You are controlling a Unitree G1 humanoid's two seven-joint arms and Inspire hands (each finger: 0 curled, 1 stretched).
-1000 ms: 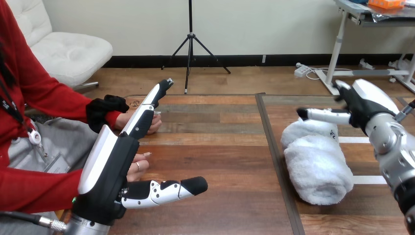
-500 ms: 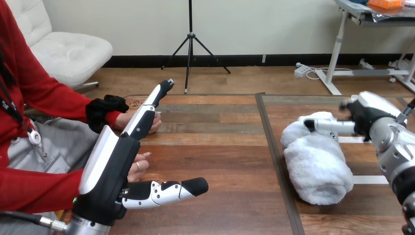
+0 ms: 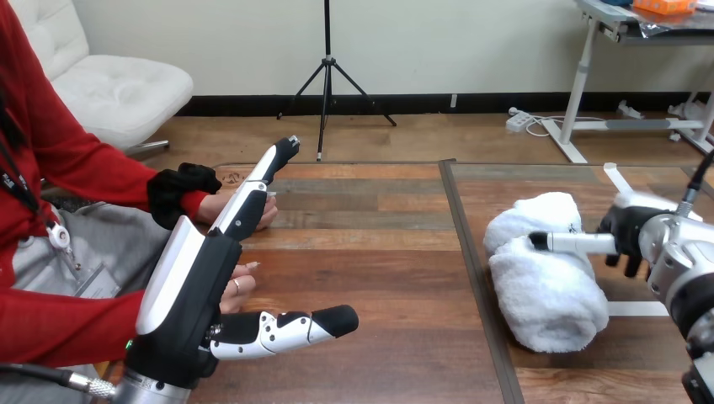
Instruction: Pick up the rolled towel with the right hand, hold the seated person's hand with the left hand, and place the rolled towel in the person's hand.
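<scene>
Right robot hand (image 3: 627, 240), right edge of frame: fingers spread, one straight finger laid across the towel (image 3: 547, 295), not closed round it. Likely lining up the grasp.

Left robot hand (image 3: 189, 282), lower left: wide open, thumb out, just beside the person's lower hand (image 3: 242, 282), probably waiting to take it.

Towel lies on the desk (image 3: 379, 252), right of centre. Long axis runs upper left to lower right.

Left hand (image 3: 189, 282), black with a white back shell, stands edge-up at lower left, fingers straight and pointing forward, thumb spread rightward. Right hand (image 3: 633, 231), on a silver forearm (image 3: 686, 269), sits at the right edge, thumb straight leftward, fingers loosely bent downward.
</scene>
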